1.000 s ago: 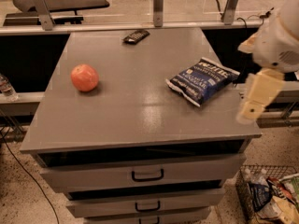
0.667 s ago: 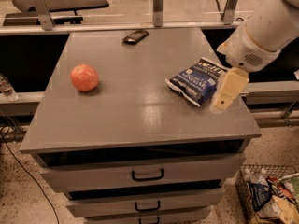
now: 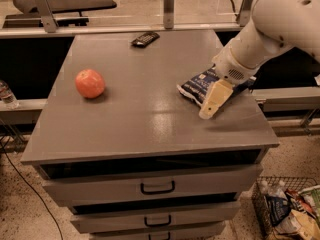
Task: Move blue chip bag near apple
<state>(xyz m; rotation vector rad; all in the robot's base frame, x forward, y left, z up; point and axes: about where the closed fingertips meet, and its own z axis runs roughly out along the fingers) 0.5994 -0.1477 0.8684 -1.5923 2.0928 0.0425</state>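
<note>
The end effector [image 3: 214,100] hangs low over the table [image 3: 150,119], partly covering the blue chip bag [image 3: 196,87] lying flat just beneath it, and I cannot tell whether it is open or closed, while the apple [image 3: 90,83] sits well apart to its left in the view.

One camera looks down from high in front of the bench [image 3: 150,129], facing its far edge, far enough back that drawers and floor show around the top. The tool [image 3: 214,101] hangs at right, over the bag [image 3: 197,86].
</note>
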